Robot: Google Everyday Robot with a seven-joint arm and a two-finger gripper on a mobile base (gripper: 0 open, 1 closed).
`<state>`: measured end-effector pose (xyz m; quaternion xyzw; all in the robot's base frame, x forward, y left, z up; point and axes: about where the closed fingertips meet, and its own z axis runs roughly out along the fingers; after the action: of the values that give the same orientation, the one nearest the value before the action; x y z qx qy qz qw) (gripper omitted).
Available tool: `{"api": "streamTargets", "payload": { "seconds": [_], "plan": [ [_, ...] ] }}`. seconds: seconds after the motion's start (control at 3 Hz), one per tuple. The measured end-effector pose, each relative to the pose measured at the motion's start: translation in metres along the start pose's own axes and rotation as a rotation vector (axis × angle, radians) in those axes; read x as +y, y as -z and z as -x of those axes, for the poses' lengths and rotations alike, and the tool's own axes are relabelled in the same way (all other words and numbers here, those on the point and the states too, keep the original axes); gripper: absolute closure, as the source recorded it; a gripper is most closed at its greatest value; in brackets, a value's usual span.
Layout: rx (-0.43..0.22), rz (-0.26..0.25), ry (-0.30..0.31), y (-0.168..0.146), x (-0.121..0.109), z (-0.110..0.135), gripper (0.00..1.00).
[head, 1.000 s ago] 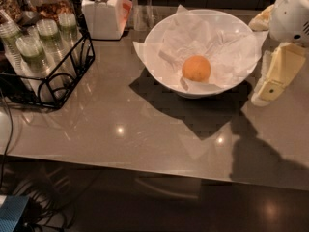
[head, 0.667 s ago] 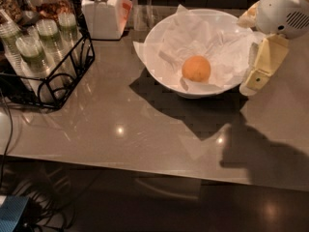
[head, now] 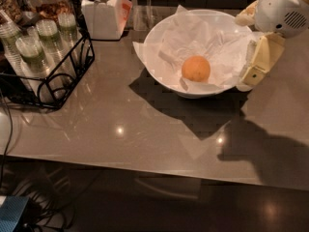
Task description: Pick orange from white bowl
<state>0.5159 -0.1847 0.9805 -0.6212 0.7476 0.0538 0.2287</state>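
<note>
Orange (head: 195,68) noted inside the white bowl (head: 203,94), resting on the crumpled paper lining (head: 193,37), a little left of the bowl's centre and toward its near side. Nothing is seen touching the fruit except the paper beneath it.

Bowl is set on the grey glossy table (head: 120,129), toward the far right part of the surface. A dark shadow is cast by it onto the tabletop in front and to the left.

Gripper (head: 258,62) is recorded at the right edge of the bowl, outside it, hanging downward from the white rounded arm housing (head: 282,8) in the upper right corner. Its cream-coloured lower part is seen just beside the bowl's right rim, at about the height of the orange; whether contact is made with the rim cannot be judged. It is well apart from the orange, with paper and the bowl's wall between. The pincer stands apart. Nothing is seen held in it.

Left of the bowl, a black wire rack (head: 63,81) is noted, loaded with clear lidded cups (head: 29,50) showing green contents. Behind, near the far edge, a white lidded jar (head: 101,11) is placed, apart from the bowl. Cables (head: 29,197) are observed on the dark floor at lower left.
</note>
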Motion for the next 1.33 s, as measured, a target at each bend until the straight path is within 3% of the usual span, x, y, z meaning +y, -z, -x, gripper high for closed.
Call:
{"api": "streamTargets", "payload": {
  "seconds": [0.67,1.33],
  "plan": [
    [-0.122,0.088,0.038,-0.037,-0.04,0.032,0.0],
    [-0.156,0.077,0.039,-0.045,-0.051,0.037,0.31]
  ]
}}
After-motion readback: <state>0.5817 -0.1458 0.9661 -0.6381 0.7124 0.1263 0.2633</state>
